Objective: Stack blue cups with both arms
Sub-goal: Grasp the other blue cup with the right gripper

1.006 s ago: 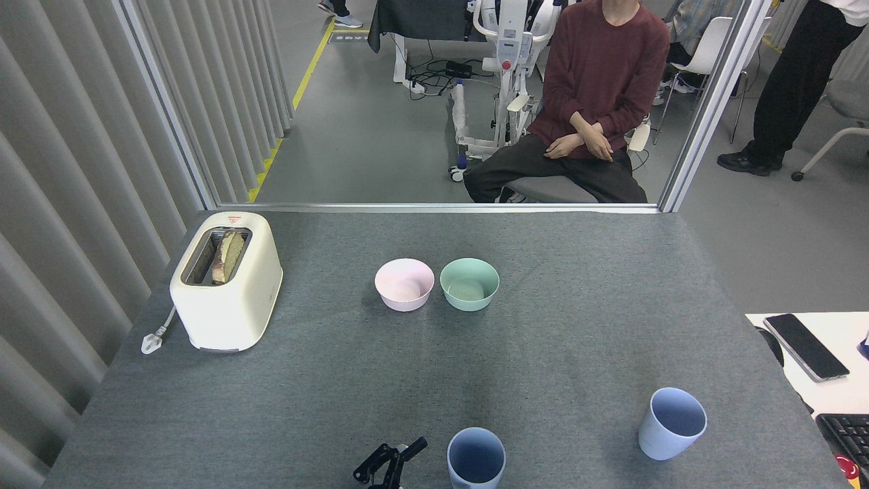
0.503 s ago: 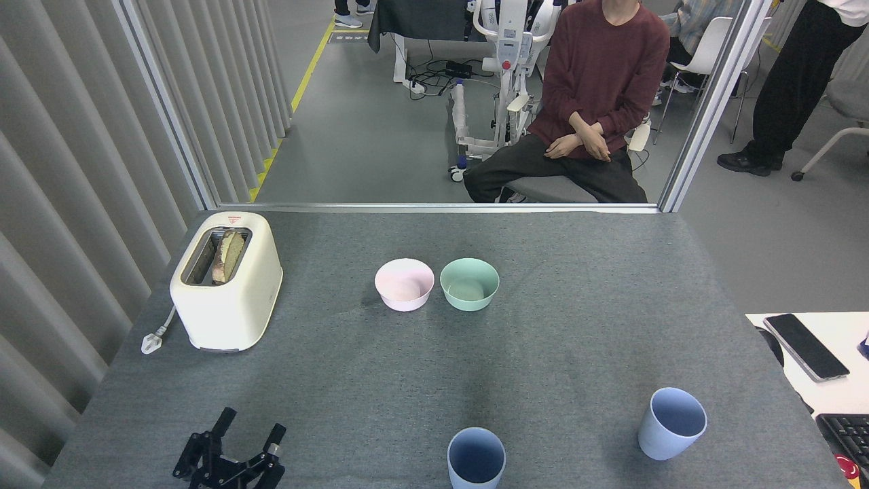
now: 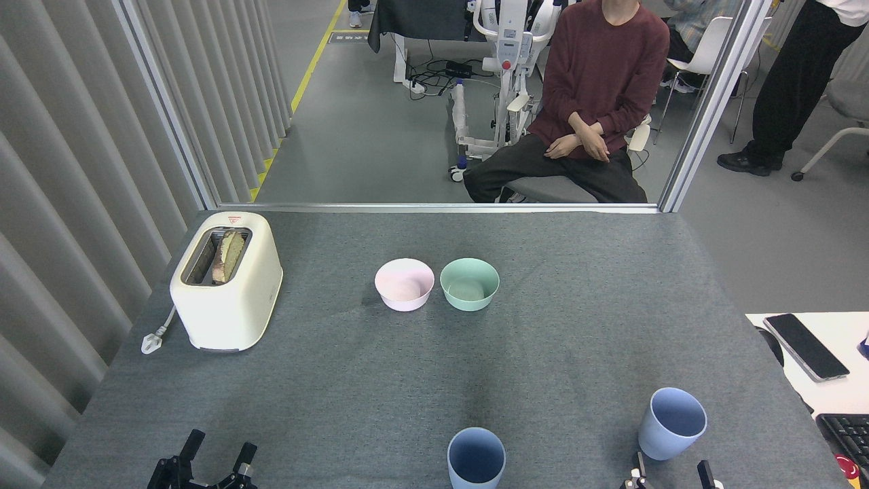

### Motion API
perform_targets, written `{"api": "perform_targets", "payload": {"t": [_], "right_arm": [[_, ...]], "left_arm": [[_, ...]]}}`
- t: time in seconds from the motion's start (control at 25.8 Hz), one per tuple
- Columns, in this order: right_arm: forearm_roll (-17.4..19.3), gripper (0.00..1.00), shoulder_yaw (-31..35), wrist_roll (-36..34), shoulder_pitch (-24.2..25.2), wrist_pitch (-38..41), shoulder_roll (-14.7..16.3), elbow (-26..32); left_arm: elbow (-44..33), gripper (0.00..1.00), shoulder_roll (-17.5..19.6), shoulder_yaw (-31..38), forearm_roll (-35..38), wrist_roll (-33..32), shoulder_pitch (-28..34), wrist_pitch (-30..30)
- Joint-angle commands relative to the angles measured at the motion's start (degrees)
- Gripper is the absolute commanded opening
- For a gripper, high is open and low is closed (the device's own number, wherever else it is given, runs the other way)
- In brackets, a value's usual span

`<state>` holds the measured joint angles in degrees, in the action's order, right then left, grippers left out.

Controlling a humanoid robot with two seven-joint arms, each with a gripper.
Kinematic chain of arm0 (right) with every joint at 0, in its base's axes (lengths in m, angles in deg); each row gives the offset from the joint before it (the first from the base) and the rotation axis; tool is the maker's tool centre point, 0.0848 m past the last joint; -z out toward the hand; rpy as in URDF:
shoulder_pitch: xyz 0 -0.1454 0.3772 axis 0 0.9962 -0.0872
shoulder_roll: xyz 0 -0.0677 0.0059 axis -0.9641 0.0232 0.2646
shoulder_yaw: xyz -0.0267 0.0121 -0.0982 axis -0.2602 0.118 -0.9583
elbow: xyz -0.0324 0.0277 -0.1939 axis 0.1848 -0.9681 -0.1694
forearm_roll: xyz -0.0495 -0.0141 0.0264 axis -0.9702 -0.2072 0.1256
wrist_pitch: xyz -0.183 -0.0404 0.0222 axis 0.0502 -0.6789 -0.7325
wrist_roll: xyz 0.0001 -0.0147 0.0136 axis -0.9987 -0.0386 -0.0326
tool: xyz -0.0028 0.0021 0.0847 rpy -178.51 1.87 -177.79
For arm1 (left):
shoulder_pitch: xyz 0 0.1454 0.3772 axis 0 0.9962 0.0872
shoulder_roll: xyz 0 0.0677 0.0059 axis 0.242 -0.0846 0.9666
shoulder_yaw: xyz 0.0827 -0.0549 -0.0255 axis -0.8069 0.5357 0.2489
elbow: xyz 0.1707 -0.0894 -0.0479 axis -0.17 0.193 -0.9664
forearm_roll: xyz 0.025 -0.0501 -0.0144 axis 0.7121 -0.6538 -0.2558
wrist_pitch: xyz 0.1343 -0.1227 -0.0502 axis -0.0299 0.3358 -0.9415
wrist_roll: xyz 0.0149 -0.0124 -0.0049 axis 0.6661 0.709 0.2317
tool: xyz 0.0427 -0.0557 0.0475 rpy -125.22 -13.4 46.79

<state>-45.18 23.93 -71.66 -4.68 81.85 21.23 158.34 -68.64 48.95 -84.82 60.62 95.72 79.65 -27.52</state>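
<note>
Black, skeletal-framed left gripper (image 3: 216,454) with two slim fingers; right gripper (image 3: 671,470) likewise black, small pale metal fittings near its fingertips.

Matt plastic blue cups (image 3: 476,458) (seemingly smooth) on rough grey cloth (image 3: 557,339)

grey table (image 3: 577,339) bears toaster (image 3: 227,282), bowls (image 3: 438,284), blue cups (image 3: 475,456).
</note>
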Motion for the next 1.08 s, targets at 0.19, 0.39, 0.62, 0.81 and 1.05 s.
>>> {"api": "perform_targets", "payload": {"t": [0.19,0.39,0.62,0.81,1.05], "right_arm": [[0.15,1.0,0.03,-0.07,-3.43,0.05,1.44,-3.07],[0.15,1.0,-0.05,-0.07,-6.41,0.05,2.41,-6.32],[0.41,1.0,-0.05,-0.16,-10.37,0.13,3.2,-9.49],[0.32,0.91,-0.05,-0.16,-13.71,0.22,3.81,-12.83],[0.23,0.37,-0.32,-2.44,-12.3,4.53,2.93,-8.52]], "left_arm": [[-0.78,1.0,-0.44,0.09,0.06,0.05,2.06,0.07],[-1.57,1.0,-0.44,0.09,0.06,0.05,1.97,0.07],[-1.57,1.0,-0.36,0.09,0.06,0.05,1.97,-0.02],[-1.57,1.0,-0.36,0.09,0.15,0.05,1.88,0.07],[-1.57,1.0,-0.44,-0.09,0.24,0.05,1.8,0.07]]}}
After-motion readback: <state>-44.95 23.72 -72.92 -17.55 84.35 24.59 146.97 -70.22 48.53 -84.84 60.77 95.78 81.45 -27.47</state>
